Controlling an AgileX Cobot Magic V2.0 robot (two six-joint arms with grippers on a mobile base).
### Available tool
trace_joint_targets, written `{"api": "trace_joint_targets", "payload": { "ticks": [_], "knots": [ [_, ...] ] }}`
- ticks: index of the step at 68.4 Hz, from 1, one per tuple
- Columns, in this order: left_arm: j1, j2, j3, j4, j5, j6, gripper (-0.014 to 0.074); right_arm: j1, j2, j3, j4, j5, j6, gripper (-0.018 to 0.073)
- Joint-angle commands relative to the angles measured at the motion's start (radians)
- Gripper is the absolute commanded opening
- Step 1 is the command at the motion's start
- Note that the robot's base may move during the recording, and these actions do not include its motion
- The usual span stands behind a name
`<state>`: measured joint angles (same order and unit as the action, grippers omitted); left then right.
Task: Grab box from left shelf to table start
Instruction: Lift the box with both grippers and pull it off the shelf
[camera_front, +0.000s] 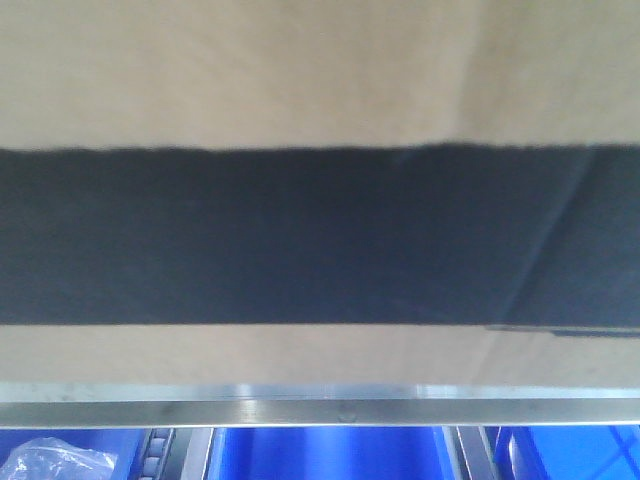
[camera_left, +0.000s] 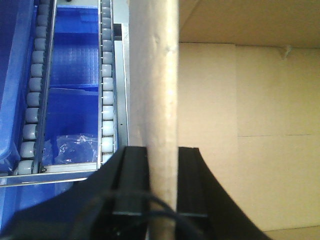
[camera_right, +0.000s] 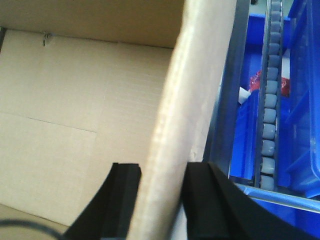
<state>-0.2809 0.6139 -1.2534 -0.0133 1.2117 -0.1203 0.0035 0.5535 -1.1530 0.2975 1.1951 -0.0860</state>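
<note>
You are looking at the grasp stage of the job: both arms are gripping the box (camera_front: 320, 80), and the carry to the table is not yet begun, as far as these views are showing.

The left gripper (camera_left: 162, 155) is straddling the box's left wall (camera_left: 155, 75), one pad outside and one inside, jaws pinched narrow onto the cardboard. The right gripper (camera_right: 162, 172) is doing the same on the right wall (camera_right: 200, 75). Both pairs of pads are looking flush against the board.

In the front view the box is filling nearly the whole frame, its black panel (camera_front: 300, 235) running straight across. Its lower edge is showing just above the shiny rail of the left shelf (camera_front: 320, 410), so it is sitting at the shelf front; whether it is resting or already lifting clear, you cannot tell from here. Blue bins (camera_front: 330, 455) and roller tracks (camera_left: 107, 90) are lying below and to either side.

For the next move, you are likely needing both arms raising together and evenly, then drawing back so the base is clearing the rail. The walls are thin, open-topped board, so an uneven pull is risking bending or slipping.
</note>
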Motion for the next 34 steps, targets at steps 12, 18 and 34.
{"api": "trace_joint_targets", "payload": {
  "ticks": [12, 18, 34],
  "knots": [
    [-0.006, -0.02, -0.038, -0.079, -0.15, -0.001, -0.0092, -0.004, 0.002, -0.028, 0.036, -0.11, -0.027, 0.0063],
    [-0.006, -0.02, -0.038, -0.079, -0.15, -0.001, -0.0092, -0.004, 0.002, -0.028, 0.036, -0.112, -0.027, 0.0063],
    [-0.006, -0.02, -0.038, -0.079, -0.15, -0.001, -0.0092, -0.004, 0.002, -0.028, 0.036, -0.112, -0.027, 0.0063]
  ]
}}
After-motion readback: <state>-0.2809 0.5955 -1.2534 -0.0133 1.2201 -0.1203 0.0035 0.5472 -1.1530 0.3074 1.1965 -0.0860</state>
